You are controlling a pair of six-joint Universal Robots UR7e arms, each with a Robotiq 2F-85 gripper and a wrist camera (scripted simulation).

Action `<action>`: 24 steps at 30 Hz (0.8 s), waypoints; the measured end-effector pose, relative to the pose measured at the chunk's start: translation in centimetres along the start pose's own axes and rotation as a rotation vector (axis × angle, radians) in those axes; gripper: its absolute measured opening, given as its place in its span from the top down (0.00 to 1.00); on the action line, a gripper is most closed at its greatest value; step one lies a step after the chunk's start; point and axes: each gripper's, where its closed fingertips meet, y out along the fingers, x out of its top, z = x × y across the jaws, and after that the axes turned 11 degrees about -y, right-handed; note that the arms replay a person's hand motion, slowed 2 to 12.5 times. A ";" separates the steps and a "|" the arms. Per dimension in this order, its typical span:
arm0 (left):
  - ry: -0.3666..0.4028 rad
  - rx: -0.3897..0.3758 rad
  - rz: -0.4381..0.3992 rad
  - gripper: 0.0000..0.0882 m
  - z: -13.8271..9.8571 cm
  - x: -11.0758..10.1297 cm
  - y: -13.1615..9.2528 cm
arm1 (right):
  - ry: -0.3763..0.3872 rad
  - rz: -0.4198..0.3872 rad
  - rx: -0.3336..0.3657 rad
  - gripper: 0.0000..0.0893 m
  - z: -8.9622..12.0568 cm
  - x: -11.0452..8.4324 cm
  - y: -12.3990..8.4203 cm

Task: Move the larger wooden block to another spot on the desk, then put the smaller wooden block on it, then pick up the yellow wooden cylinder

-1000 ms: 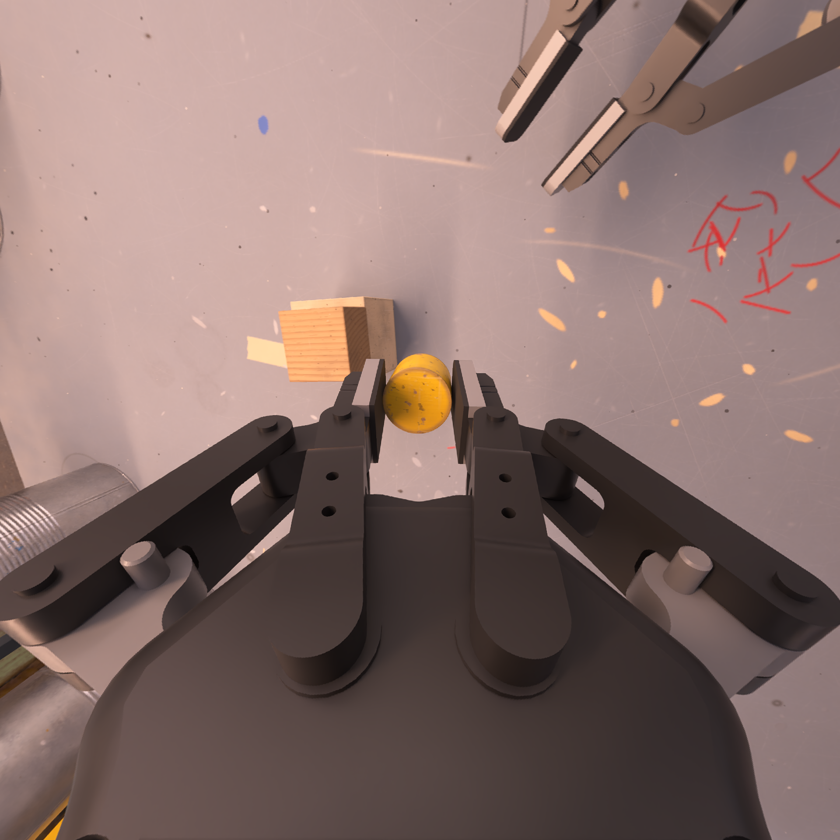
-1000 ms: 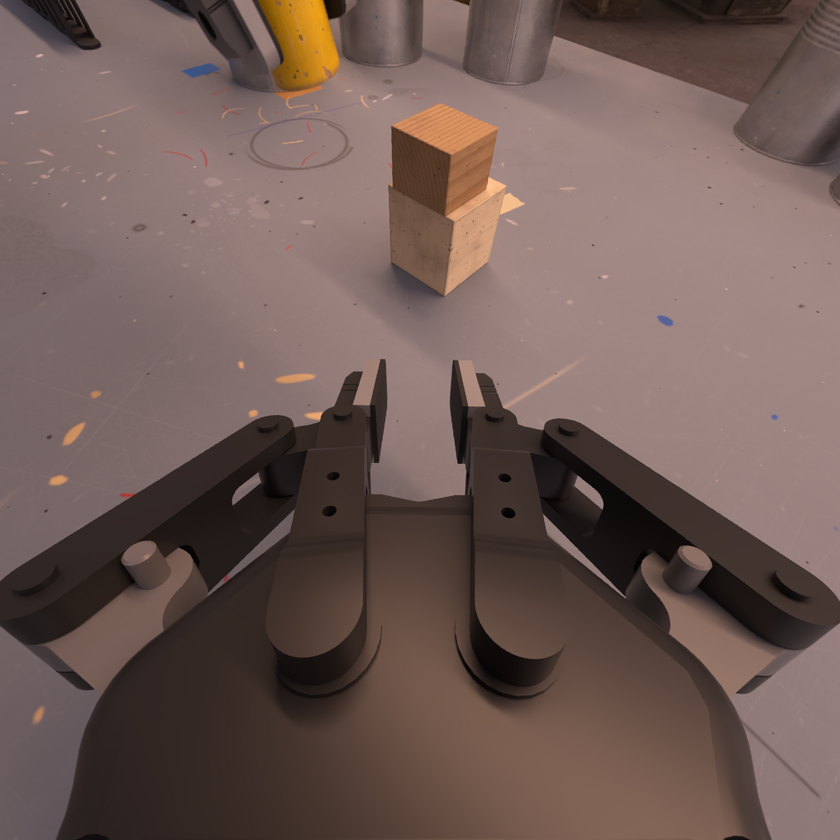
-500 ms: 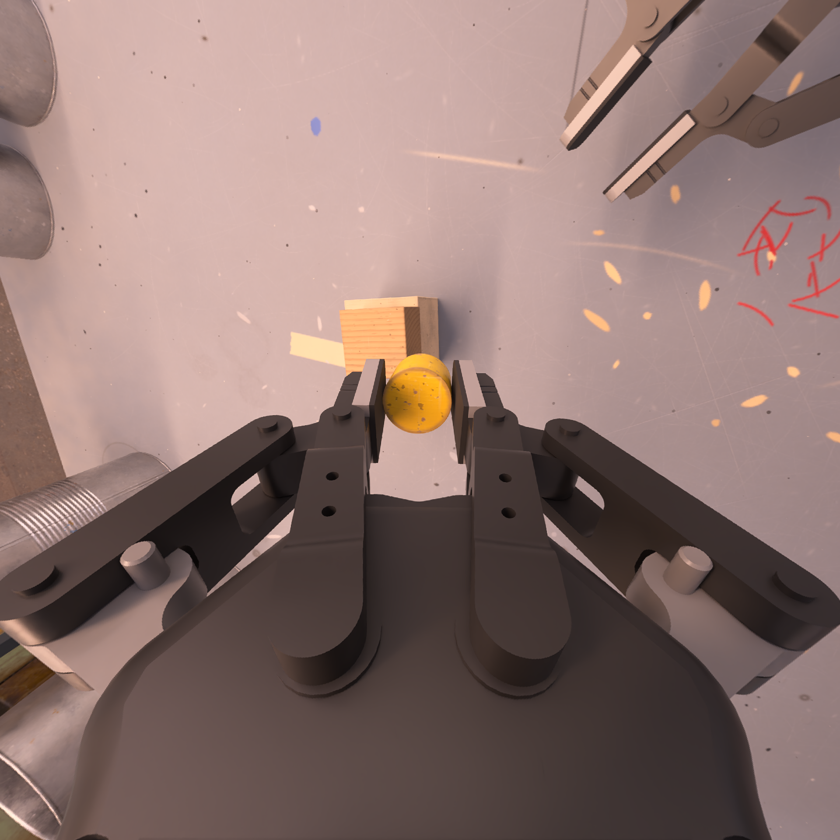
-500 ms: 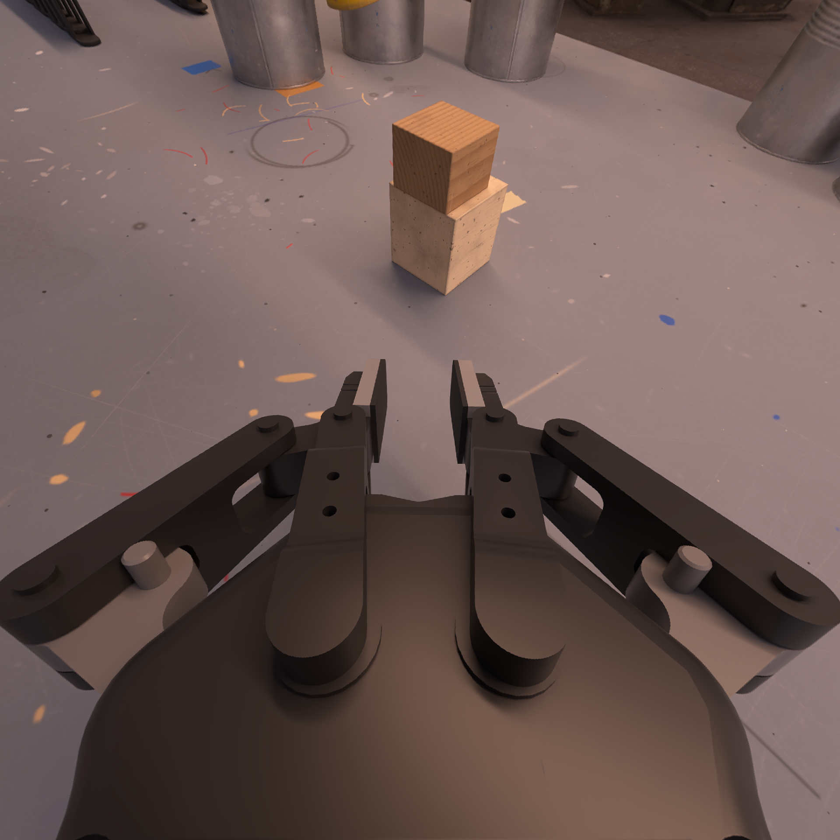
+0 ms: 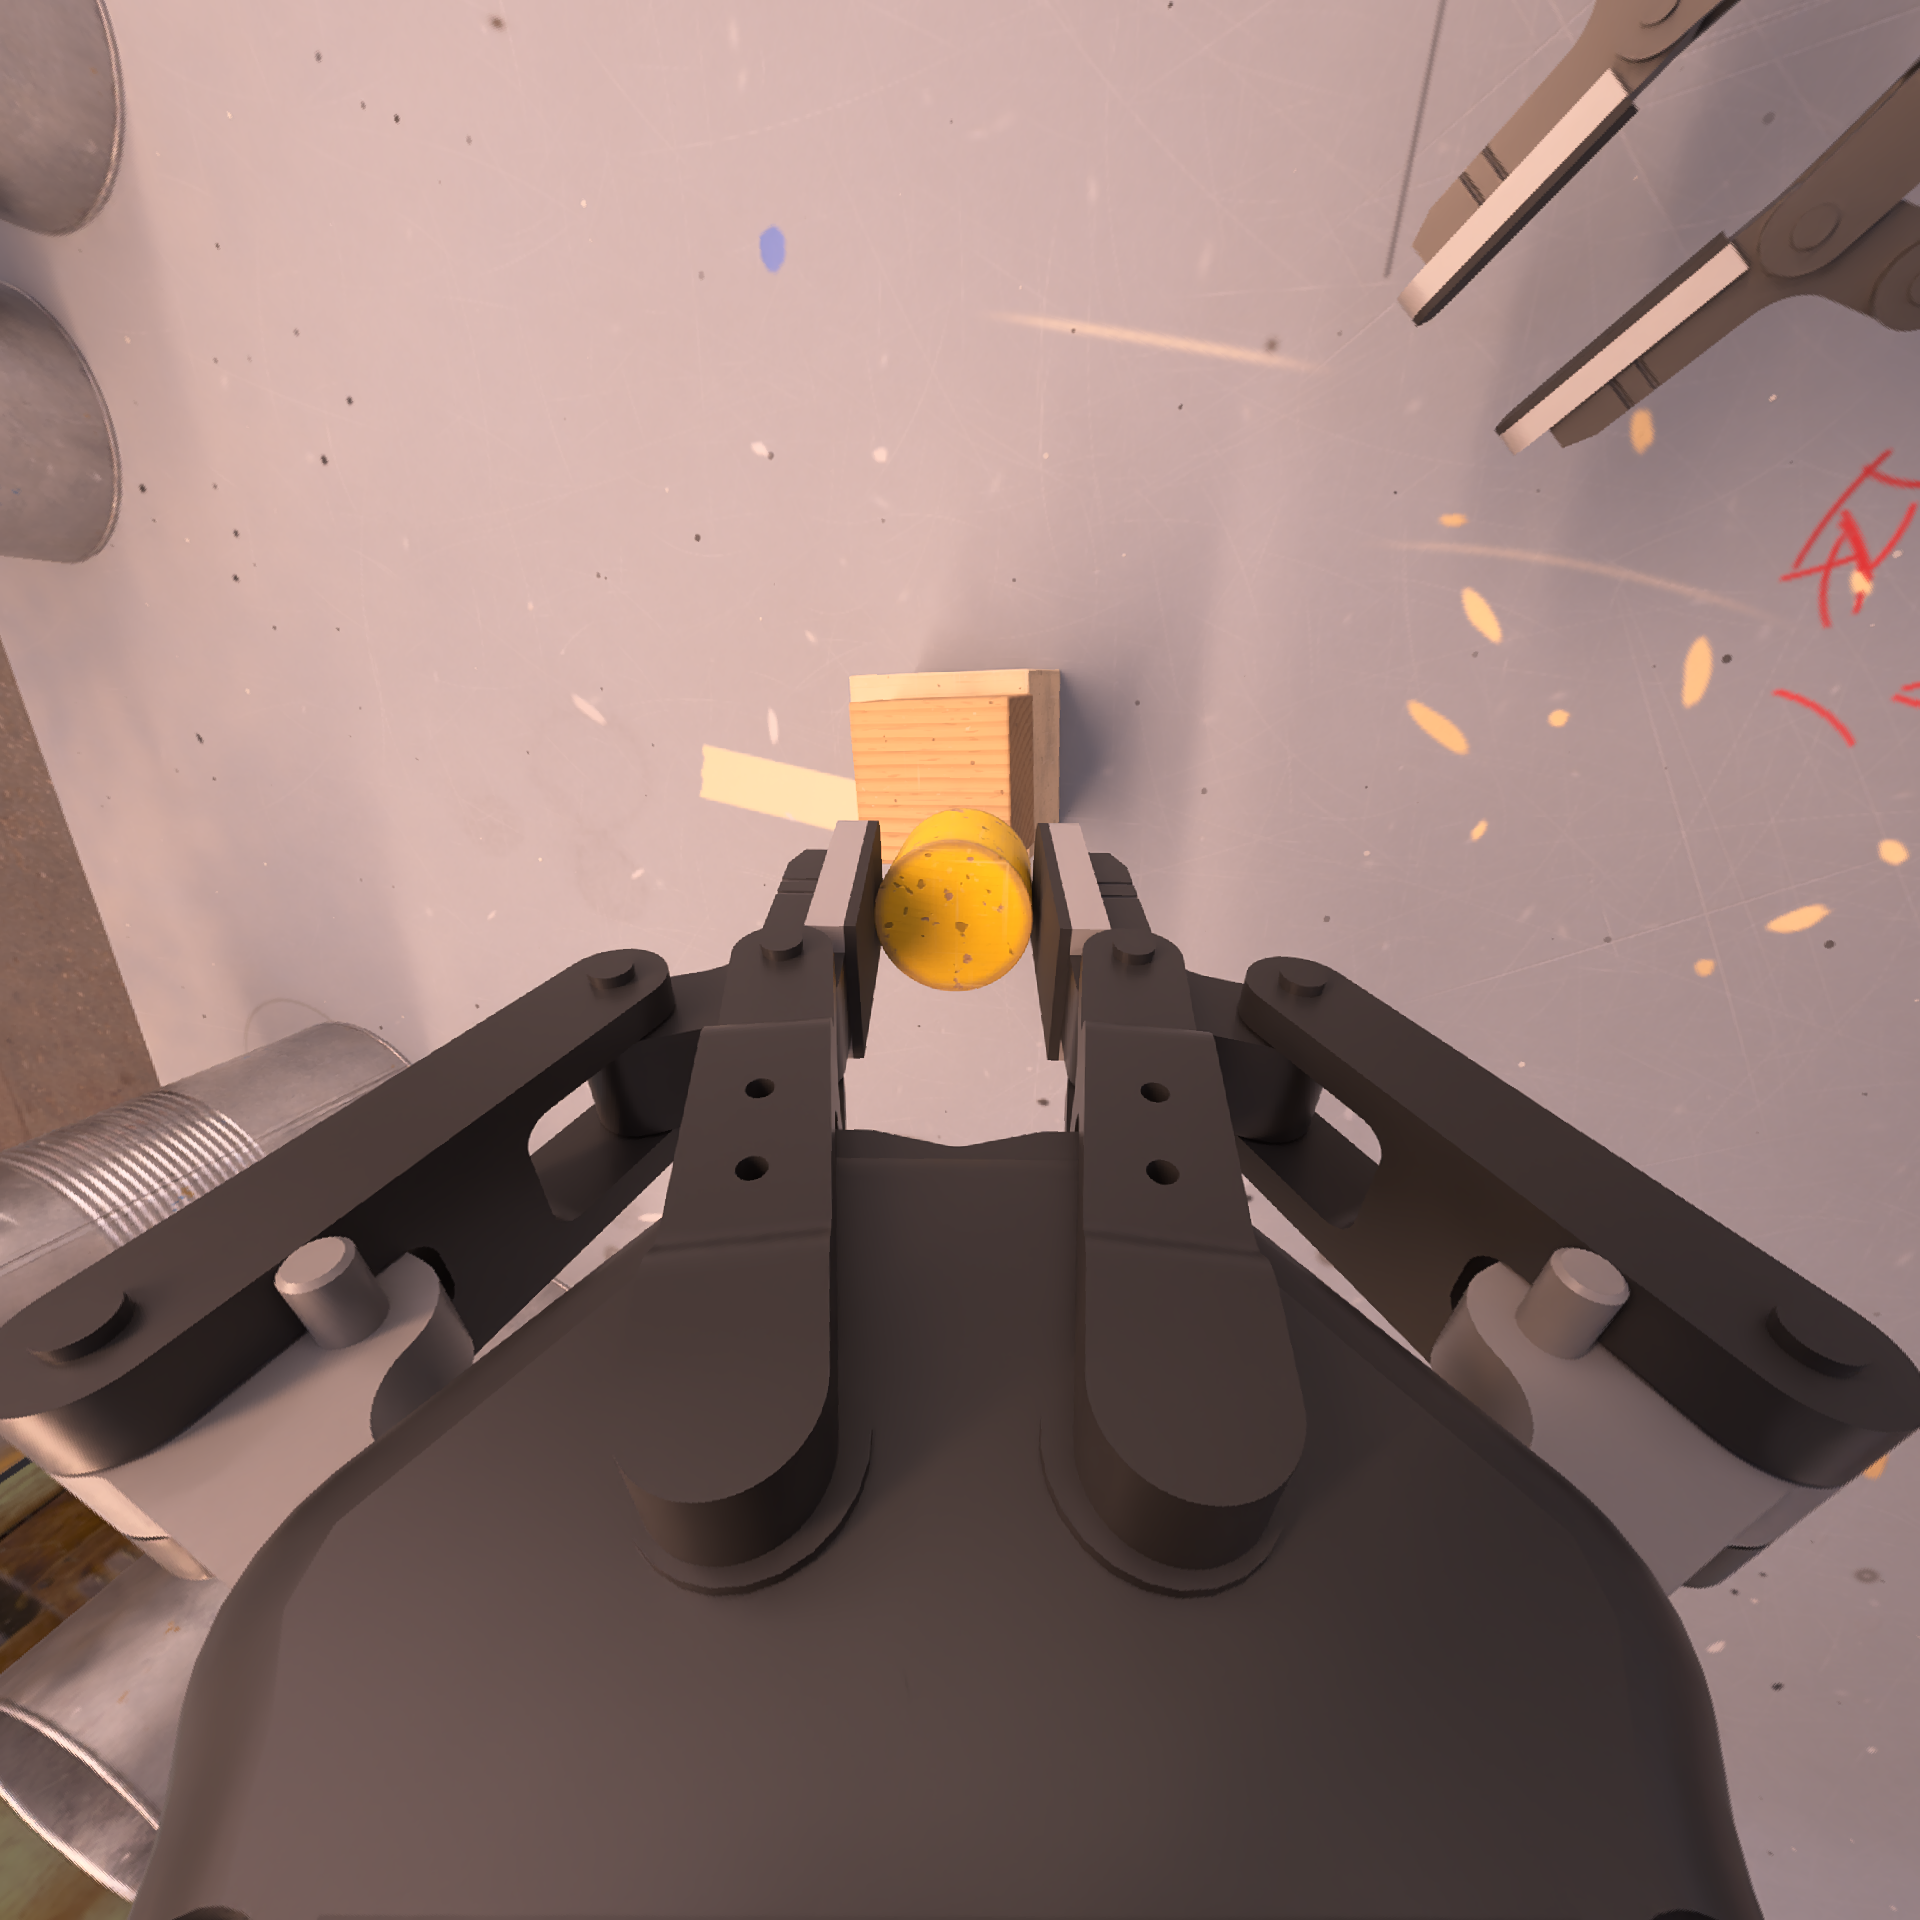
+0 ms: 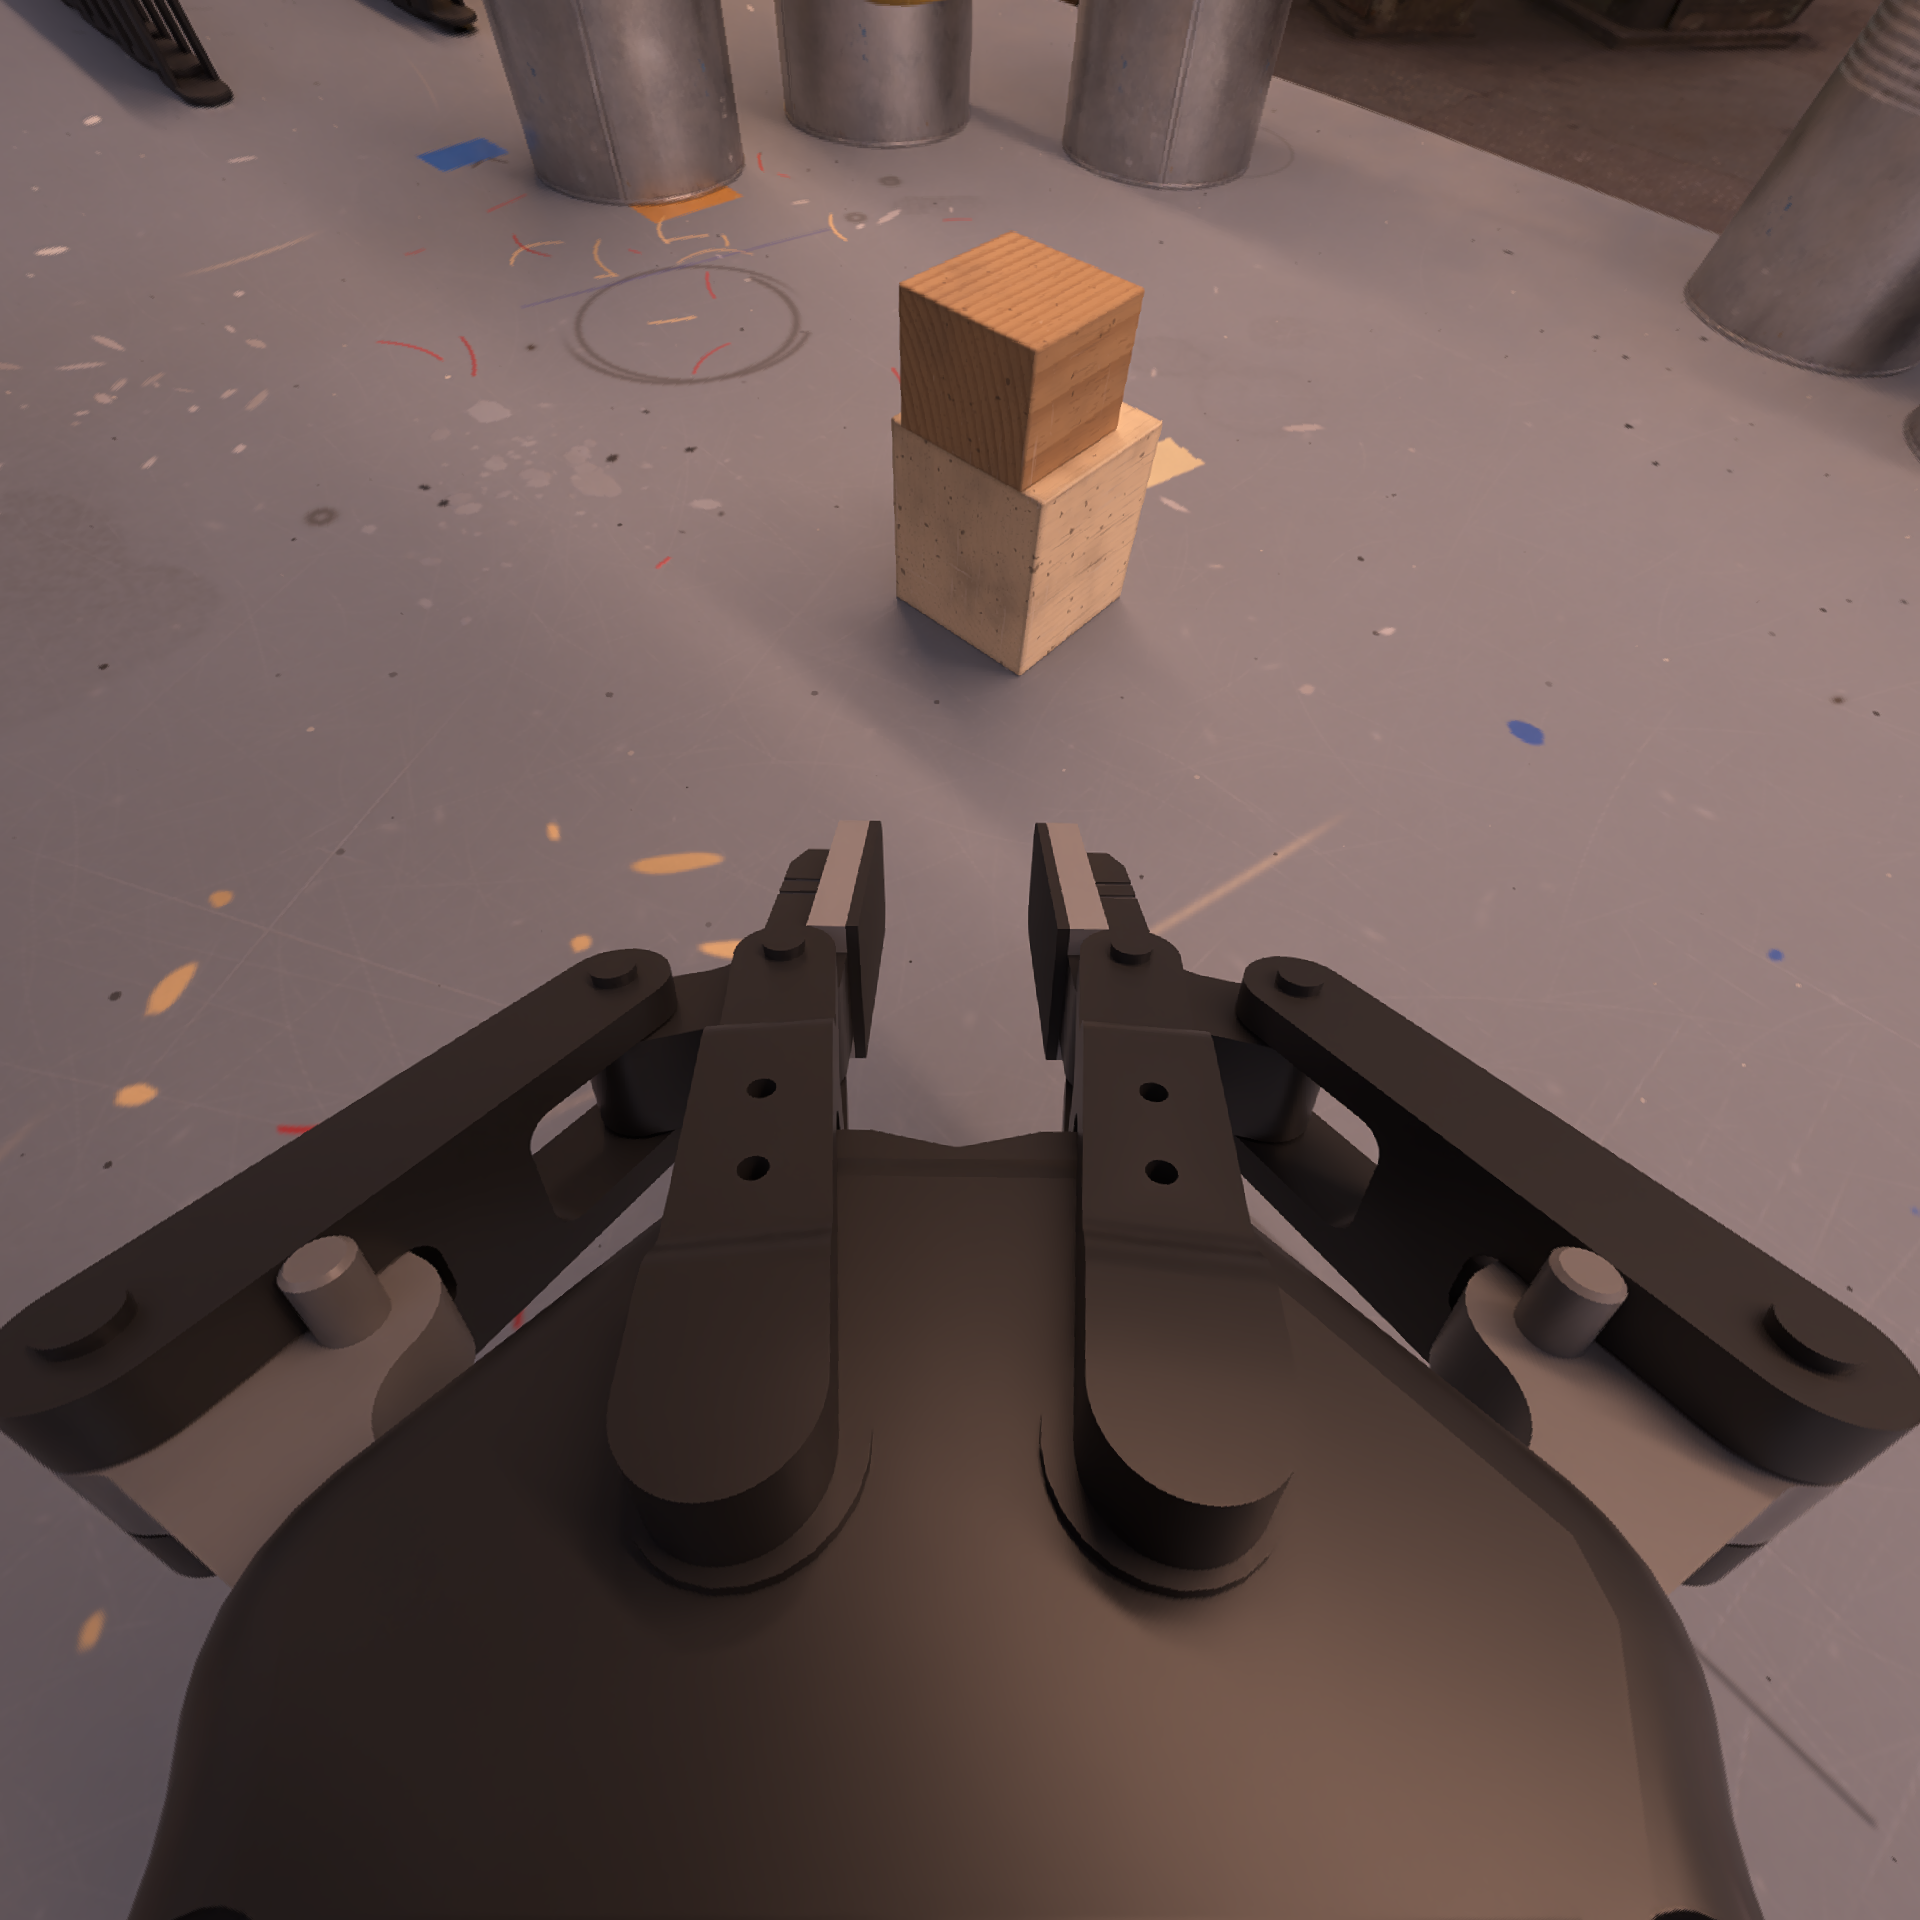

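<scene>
My left gripper (image 5: pixel 956 894) is shut on the yellow wooden cylinder (image 5: pixel 954 914) and holds it high above the desk, seen end-on. Below it the smaller brown wooden block (image 5: pixel 930 753) sits on the larger pale wooden block (image 5: pixel 1044 743). In the right wrist view the smaller block (image 6: pixel 1013 353) rests on the larger block (image 6: pixel 1013 556), shifted toward its left edge. My right gripper (image 6: pixel 956 883) is open and empty, low over the desk in front of the stack. It also shows in the left wrist view (image 5: pixel 1496 374) at the upper right.
Metal cans stand behind the stack (image 6: pixel 623 94), (image 6: pixel 873 62), (image 6: pixel 1174 88) and at the right (image 6: pixel 1829 239). In the left wrist view cans (image 5: pixel 47 416), (image 5: pixel 135 1153) line the desk's left edge. A pale tape strip (image 5: pixel 774 784) lies beside the blocks.
My left gripper has risen and drifted with the cylinder, so the block stack now lies directly under it and the cylinder has left the right wrist view. The right gripper stays still.
</scene>
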 end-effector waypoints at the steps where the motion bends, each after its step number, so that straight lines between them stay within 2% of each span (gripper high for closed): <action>1: -0.001 -0.001 0.004 0.70 0.1 0.0 0.1 | 0.000 0.000 0.000 0.71 0.0 0.0 0.0; 24: -0.026 -0.017 0.071 0.70 1.9 -0.4 1.7 | 0.000 -0.005 -0.003 0.71 0.0 0.1 -0.1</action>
